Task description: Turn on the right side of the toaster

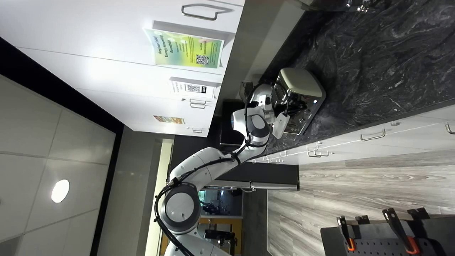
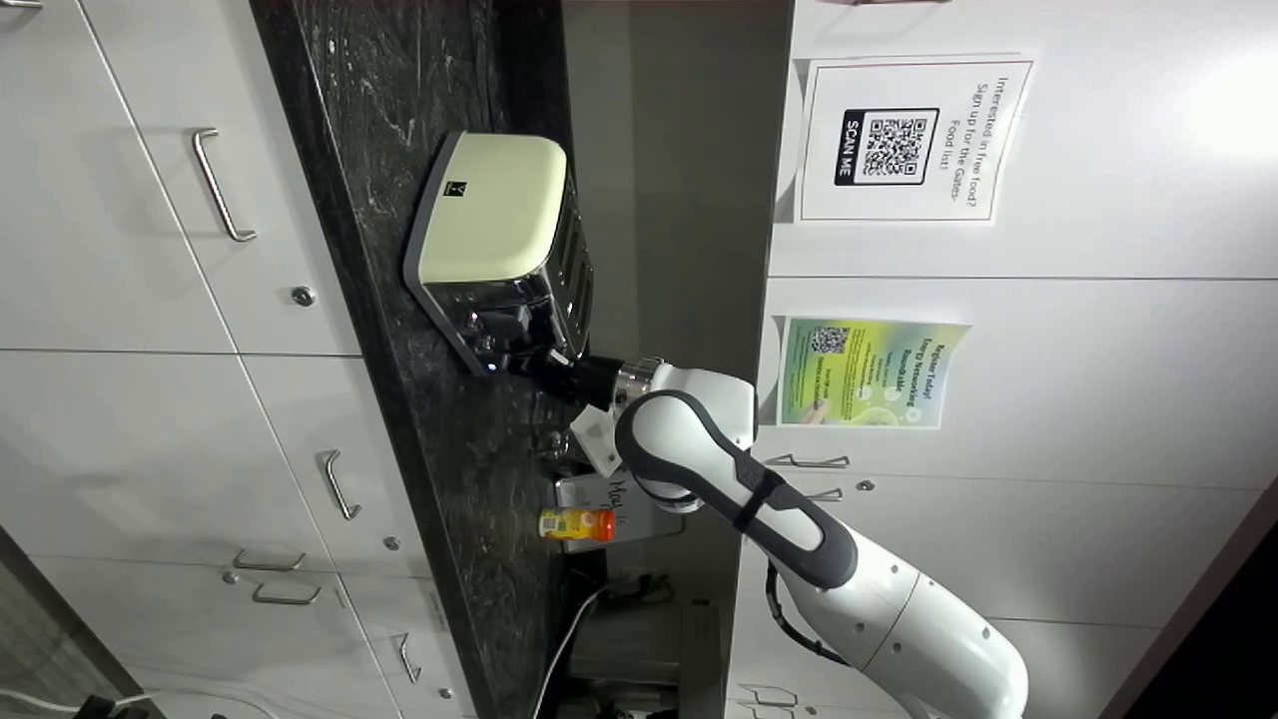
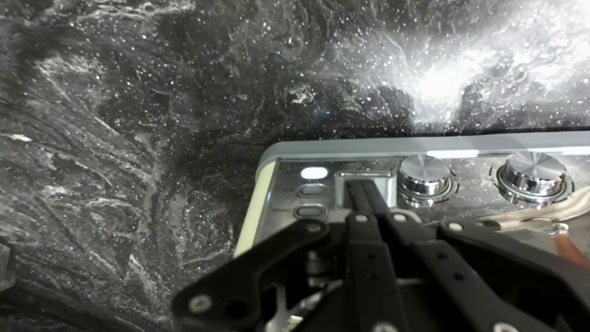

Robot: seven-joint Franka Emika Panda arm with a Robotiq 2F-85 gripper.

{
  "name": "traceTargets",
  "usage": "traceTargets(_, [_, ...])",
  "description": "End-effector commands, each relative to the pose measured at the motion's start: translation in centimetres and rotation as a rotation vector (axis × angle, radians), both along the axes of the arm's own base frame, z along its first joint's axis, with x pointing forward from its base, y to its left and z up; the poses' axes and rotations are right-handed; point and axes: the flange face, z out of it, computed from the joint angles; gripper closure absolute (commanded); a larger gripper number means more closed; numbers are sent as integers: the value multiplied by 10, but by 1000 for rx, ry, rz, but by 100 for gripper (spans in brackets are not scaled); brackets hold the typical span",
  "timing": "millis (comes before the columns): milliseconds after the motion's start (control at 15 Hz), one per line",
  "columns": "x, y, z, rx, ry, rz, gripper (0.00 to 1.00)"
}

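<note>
The toaster (image 1: 300, 83) has pale cream sides and a shiny metal control face with dark slots; it also shows in an exterior view (image 2: 499, 215) and in the wrist view (image 3: 468, 184). My gripper (image 3: 362, 189) is shut, its black fingertips together with nothing between them. The tips are at a recessed slot (image 3: 387, 184) on the control face, between a column of small buttons and a round knob (image 3: 424, 175). A light grey piece (image 3: 341, 214) shows partly behind the fingers. One button (image 3: 314, 173) glows white. Whether the tips touch the face cannot be told.
A second knob (image 3: 532, 173) sits farther along the face. A yellow container with an orange lid (image 2: 579, 524) stands on the dark counter (image 2: 479, 499) near the arm. Upper white cabinets (image 2: 998, 379) and the wall are close to the arm.
</note>
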Motion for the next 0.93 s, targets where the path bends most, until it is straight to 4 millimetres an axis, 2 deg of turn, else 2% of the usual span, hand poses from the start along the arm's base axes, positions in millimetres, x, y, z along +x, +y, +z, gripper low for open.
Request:
traceTargets(0, [7,-11,-34,20,-19,-40,100])
traceTargets(200, [-1,-7,0,37,-76,-46,100])
traceTargets(400, [-21,-11,31,77,-91,-67,100])
traceTargets(867, [-66,-15,84,73,-51,-53,100])
